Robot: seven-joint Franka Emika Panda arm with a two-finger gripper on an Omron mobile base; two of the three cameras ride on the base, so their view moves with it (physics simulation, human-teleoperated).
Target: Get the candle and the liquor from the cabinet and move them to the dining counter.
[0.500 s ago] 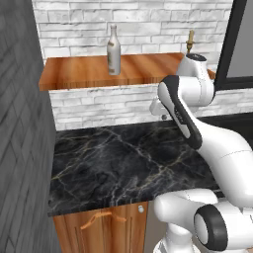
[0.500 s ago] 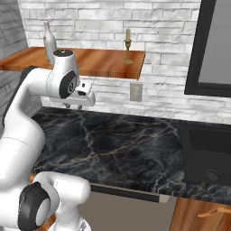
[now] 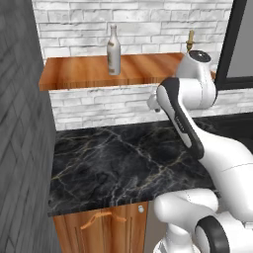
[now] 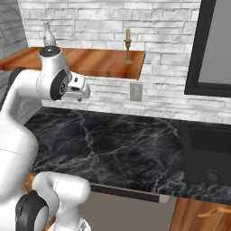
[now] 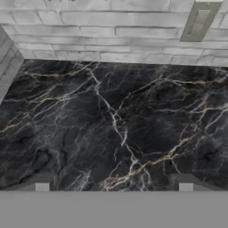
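The wooden cabinet (image 4: 94,61) shelf ends in a square corner at its right, with bare white brick wall (image 4: 162,27) beyond it. The candle (image 4: 128,46) stands near that corner, at about 1 o'clock in the right base view. The liquor (image 3: 113,50) stands upright mid-shelf, at 11 o'clock in the left base view, well apart from the candle (image 3: 190,41). Below, the black marble counter (image 3: 123,163) lies bare up to its front edge; a wall outlet (image 5: 200,20) sits at 1 o'clock in the hand view. The gripper (image 5: 114,183) fingers are spread wide, grasping nothing. A dark sink (image 4: 210,155) is sunk in the counter at 3 o'clock.
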